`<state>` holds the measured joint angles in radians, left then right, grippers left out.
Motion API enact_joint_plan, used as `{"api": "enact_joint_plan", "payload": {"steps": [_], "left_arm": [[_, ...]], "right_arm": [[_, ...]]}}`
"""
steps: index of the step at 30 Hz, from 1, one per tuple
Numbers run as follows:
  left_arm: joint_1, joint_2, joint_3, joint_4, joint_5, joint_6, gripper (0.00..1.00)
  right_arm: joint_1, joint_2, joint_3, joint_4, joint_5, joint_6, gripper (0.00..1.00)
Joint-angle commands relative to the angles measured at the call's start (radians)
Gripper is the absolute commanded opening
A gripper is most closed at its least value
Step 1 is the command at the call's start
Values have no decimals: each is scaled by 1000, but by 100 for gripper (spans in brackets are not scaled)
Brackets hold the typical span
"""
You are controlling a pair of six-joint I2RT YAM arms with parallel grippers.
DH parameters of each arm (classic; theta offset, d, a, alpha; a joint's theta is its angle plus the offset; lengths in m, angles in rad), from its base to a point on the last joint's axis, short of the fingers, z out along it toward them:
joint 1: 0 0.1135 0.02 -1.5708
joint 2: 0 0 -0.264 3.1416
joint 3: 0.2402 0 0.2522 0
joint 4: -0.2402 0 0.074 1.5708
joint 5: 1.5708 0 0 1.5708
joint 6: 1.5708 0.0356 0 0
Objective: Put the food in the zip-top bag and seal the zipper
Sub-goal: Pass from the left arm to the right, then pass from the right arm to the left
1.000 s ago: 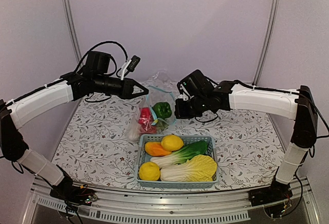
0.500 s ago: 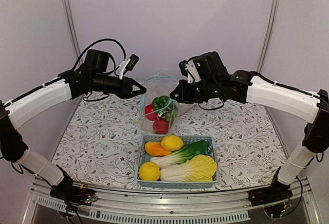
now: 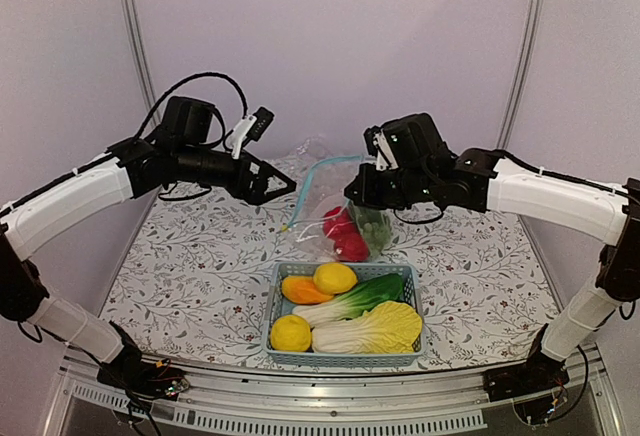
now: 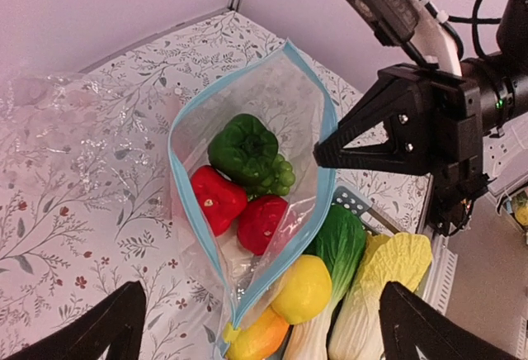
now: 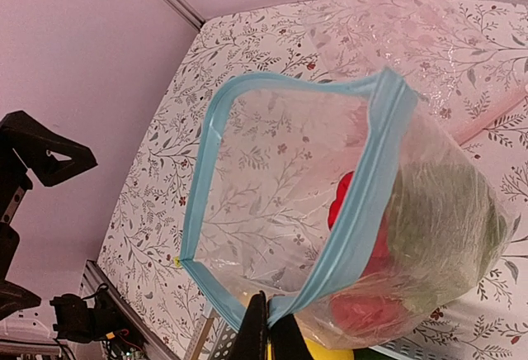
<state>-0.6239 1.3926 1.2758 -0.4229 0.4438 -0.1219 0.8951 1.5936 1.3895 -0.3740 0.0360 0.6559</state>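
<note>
The clear zip-top bag [image 3: 345,228] hangs from my right gripper [image 3: 352,199], which is shut on the rim partway along one side of the teal zipper [image 3: 318,170]. The mouth gapes wide. Inside lie a green pepper [image 4: 240,149], a red pepper [image 4: 216,200] and a round red fruit [image 4: 262,222]. In the right wrist view the jaws [image 5: 273,327] pinch the zipper [image 5: 363,203]. My left gripper [image 3: 277,196] stands open just left of the bag, touching nothing; its fingertips [image 4: 107,327] frame the bag's mouth. More food sits in the basket: lemons [image 3: 335,277], bok choy [image 3: 362,297], cabbage [image 3: 375,328].
The light-blue basket [image 3: 270,328] stands at the near middle of the flowered table, right under the hanging bag. A second crinkled clear plastic sheet [image 3: 312,149] lies at the back. Metal frame posts [image 3: 136,46] rise at both rear corners.
My left gripper has opened and let go of the bag's rim. The right gripper has carried the bag higher.
</note>
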Motion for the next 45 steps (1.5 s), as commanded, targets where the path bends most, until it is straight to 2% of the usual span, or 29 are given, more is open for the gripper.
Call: {"api": "enact_joint_plan", "payload": {"steps": [1,3,10,13,16,20,31,43,45], "left_arm": [[-19,-54,-95,8,-60,-56,100],[-19,-87,-162,61,-69,-92,98],[-20,-104,-296,184,-18,-194,73],[-21,-102,-328,223,12,-200,72],[-27,-76,-332,228,66,-179,72],[-55,-42,-334,225,35,-159,71],[-108,18,-271,225,-47,-99,38],[-132,45,-244,224,-192,-76,40],[-136,44,-243,228,-196,-68,31]], "right_arm": [[-4,-55,-20,20,64,16,0],[-4,-63,-27,26,68,16,0],[-4,-82,-44,30,74,16,0],[-4,-92,-55,30,79,13,0],[-5,-102,-65,32,83,16,0],[-4,-110,-71,36,84,15,0],[-4,-127,-87,37,90,15,0],[-4,-138,-95,37,87,14,0],[-5,-138,-96,35,88,13,0]]}}
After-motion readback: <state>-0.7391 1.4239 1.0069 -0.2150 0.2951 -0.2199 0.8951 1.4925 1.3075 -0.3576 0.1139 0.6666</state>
